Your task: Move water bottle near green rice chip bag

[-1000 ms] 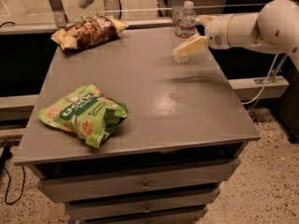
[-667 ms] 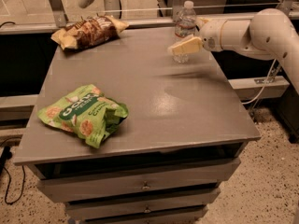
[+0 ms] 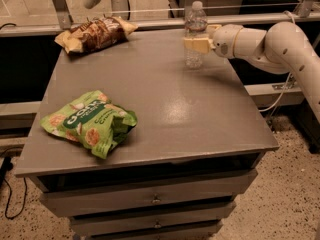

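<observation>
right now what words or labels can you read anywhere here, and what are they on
green chip bag: large white lettering, too blurred to read.
brown snack bag: print too blurred to read.
water bottle: no label text readable; the gripper sits at the bottle's middle.
No other text, numbers or signs show.

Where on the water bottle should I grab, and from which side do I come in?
Grip the water bottle around its mid-body, at the label band, coming in level from the right of the view. It stands upright near the far edge of the table, with a slim round body and a rail behind it. The gripper is at that height against it.
</observation>
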`<state>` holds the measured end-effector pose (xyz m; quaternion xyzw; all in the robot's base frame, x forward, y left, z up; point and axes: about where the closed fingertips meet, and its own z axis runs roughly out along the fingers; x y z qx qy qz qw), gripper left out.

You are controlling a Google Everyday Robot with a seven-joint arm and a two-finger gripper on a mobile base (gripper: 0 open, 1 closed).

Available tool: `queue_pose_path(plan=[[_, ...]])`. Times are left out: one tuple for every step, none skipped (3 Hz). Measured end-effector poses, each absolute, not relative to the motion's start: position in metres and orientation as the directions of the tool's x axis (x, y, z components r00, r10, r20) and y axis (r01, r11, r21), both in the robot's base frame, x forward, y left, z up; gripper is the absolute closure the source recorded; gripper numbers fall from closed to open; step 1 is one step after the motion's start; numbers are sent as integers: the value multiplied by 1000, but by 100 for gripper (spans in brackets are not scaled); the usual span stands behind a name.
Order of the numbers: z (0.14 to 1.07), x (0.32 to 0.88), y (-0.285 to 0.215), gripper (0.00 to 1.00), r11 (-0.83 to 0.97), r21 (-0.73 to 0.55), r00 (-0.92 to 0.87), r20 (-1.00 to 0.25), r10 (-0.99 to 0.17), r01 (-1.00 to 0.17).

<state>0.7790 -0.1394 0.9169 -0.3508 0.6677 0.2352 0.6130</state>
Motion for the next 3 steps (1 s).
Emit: queue_pose_path(plan=[[943,771,-151,70,641,-138,37,-985,-169,-755],[942,771,-148,93,638,-136,35,-985,-168,-758],[942,772,-145,100,636,-135,35,-985,-168,-760]])
